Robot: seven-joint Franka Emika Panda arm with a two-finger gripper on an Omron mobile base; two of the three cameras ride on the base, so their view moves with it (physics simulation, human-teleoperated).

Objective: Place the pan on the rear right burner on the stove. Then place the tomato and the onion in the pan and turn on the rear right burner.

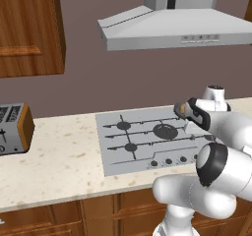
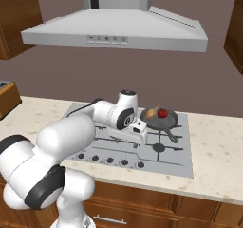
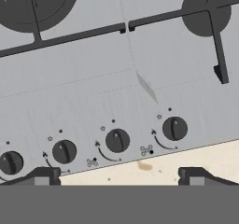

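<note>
The dark grey pan point(image 2: 163, 121) sits on the stove point(image 2: 178, 158) at its rear right; the rear right burner is hidden beneath it. Inside the pan lie the red tomato point(image 2: 163, 113) and, touching its left side, the tan onion point(image 2: 151, 113). My gripper point(image 2: 127, 141) hangs over the stove's front middle, left of the pan, pointing down. In the hand view my gripper point(image 3: 119, 176) is open with nothing between its fingertips point(image 3: 44, 176). Just beyond them runs the row of dark knobs point(image 3: 117, 140), the rightmost knob point(image 3: 174, 128) nearest the right fingertip.
A toaster point(image 1: 15, 129) stands on the beige counter point(image 1: 64, 161) left of the stove point(image 1: 128, 141). A grey range hood point(image 2: 114, 30) hangs above. A wooden cabinet point(image 1: 29, 28) is at the upper left. The front right burner point(image 3: 205, 10) has a black grate over it.
</note>
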